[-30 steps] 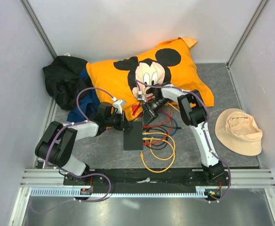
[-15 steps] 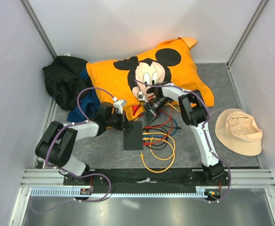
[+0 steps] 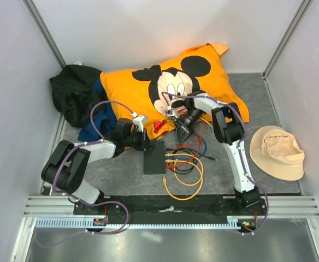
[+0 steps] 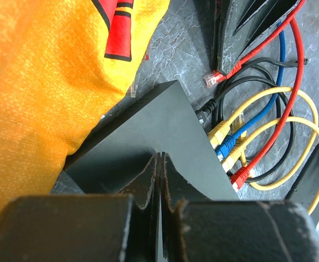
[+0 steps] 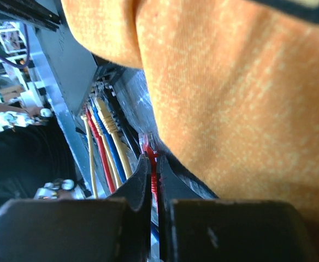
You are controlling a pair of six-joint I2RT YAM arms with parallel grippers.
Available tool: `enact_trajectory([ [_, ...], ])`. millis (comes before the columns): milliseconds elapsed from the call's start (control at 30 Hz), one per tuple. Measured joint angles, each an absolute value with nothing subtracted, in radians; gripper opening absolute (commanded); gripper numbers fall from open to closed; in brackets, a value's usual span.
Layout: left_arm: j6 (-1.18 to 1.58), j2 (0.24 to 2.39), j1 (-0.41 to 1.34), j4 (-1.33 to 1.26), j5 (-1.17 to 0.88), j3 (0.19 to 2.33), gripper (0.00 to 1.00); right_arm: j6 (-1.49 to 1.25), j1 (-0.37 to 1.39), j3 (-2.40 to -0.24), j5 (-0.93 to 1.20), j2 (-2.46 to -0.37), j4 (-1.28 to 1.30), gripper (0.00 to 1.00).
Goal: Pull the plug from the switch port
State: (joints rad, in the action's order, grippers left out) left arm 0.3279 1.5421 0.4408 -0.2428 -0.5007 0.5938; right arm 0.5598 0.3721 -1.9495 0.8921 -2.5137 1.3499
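Red boot and clear tip mark the red plug. It sits free of the switch, just off its far corner and apart from the socket row, so we judge the pull itself as good as made. The right gripper has its fingers pinched almost together on the plug's boot. The clear tip pokes out beyond them, close under the orange Mickey Mouse cushion.

The left gripper has its fingers pressed flat against each other with nothing between them, the tips bearing down on the switch's top face. The switch lies flat on the grey table between the two arms, with its sockets facing the right arm.

To finish well, we want the left tips firm on the box so it cannot slide or tip towards the pull. We draw the right hand straight away from the socket edge, along the line of its own lead, low and unhurried.

The risk, as we see it, is the tangle. A black lead, two yellow plugs, a blue plug and a second red plug sit in the row. The held lead loops among their cables, so a sideways sweep could tug one loose. We also steer clear of the cushion's edge, which could catch the tip.
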Motion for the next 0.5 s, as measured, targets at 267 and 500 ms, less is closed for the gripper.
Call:
enact_trajectory([
  [267, 0.327, 1.542, 0.445, -0.245, -0.495, 0.595, 0.02, 0.622, 0.355, -1.912, 0.745, -2.382, 1.338, 0.00],
  [500, 0.327, 1.542, 0.445, -0.245, -0.495, 0.595, 0.02, 0.630, 0.323, -1.888, 0.691, -2.088, 1.322, 0.00],
])
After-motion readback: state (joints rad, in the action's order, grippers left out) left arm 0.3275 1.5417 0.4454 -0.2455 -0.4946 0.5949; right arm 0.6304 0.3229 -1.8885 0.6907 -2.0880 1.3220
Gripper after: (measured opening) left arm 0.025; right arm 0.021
